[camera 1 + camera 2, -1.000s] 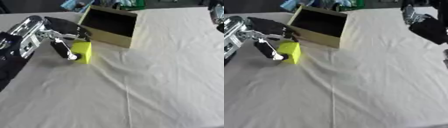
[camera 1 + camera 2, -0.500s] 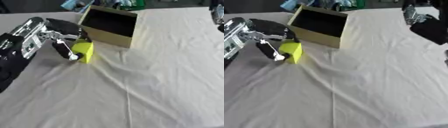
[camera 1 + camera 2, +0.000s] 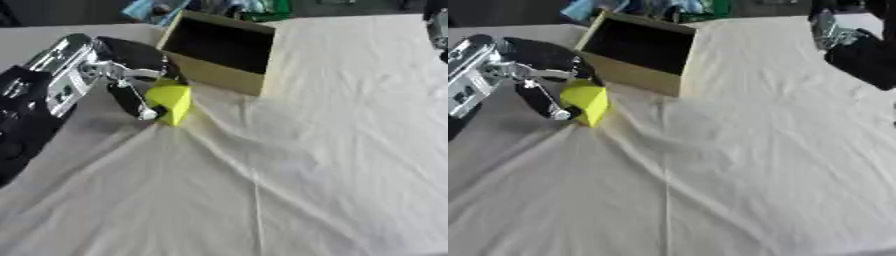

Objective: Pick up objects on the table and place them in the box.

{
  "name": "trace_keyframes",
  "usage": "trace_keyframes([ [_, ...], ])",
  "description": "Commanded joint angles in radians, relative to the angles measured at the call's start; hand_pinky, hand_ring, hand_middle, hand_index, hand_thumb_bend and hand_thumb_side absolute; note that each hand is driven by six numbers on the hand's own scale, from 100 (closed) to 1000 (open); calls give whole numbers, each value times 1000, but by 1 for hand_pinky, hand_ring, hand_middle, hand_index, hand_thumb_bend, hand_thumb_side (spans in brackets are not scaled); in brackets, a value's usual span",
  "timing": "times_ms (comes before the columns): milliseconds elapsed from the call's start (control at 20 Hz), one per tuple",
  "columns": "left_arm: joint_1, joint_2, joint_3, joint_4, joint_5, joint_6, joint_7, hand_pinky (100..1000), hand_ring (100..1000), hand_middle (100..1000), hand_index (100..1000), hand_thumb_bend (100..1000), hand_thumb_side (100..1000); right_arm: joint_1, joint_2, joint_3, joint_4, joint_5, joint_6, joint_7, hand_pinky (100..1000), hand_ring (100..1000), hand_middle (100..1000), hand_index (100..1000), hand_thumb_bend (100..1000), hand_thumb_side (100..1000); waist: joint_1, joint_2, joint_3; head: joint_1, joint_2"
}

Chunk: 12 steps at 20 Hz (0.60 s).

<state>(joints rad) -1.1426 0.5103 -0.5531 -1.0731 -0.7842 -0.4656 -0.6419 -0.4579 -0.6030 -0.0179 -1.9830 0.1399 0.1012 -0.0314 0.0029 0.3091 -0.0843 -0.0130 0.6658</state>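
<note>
Gripping a bright yellow blocky object [image 3: 171, 102], the robot's left hand [image 3: 131, 75] is working at the left of the cloth-covered table [image 3: 306, 165], its dark fingers [image 3: 131, 100] curling round the object's left face while the upper part of the hand is reaching over its top. The yellow object is sitting low, at or just above the white cloth, tilted on an edge, just near of the tan cardboard box [image 3: 219, 52]. That box is standing open at the far left with a dark interior; nothing can be made out inside it, so as far as the pictures show no object is in the box yet.

Judging from this, the task is sitting at an early stage: the grasp is being made or the lift is just beginning, and carrying the yellow object up over the box's near wall and releasing it inside is what is left. No other loose object is showing on the cloth.

The robot's right hand [image 3: 842, 37] is showing at the far right corner as a dark shape with silver parts; whether its fingers are straight or curled cannot be told.

No brand, label or readable writing is appearing on the box, the object or the cloth.
</note>
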Motion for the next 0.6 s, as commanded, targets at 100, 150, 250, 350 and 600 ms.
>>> trace_keyframes([
  [100,-3,9,7,1,12,-244,-265,827,623,444,728,100,212,-9,-16,-13,-17,-1,2,-4,730,822,700,806,100,403,6,-9,-3,1,-2],
  [150,-2,9,7,1,19,-239,-265,823,618,428,731,100,215,-9,-16,-13,-17,-1,3,-4,730,823,700,806,100,403,6,-9,-3,1,-2],
  [250,0,10,6,-1,30,-227,-265,810,609,415,736,100,221,-9,-16,-14,-17,-1,3,-5,730,823,700,805,100,403,5,-11,-3,2,-1],
  [350,1,10,5,-5,44,-214,-265,794,594,398,722,100,228,-9,-16,-14,-17,-1,4,-5,731,823,696,805,100,404,6,-13,-3,3,0],
  [600,4,14,8,-23,90,-167,-265,749,546,333,664,100,245,-9,-15,-14,-17,-2,5,-5,730,823,696,805,100,404,7,-18,-2,3,3],
])
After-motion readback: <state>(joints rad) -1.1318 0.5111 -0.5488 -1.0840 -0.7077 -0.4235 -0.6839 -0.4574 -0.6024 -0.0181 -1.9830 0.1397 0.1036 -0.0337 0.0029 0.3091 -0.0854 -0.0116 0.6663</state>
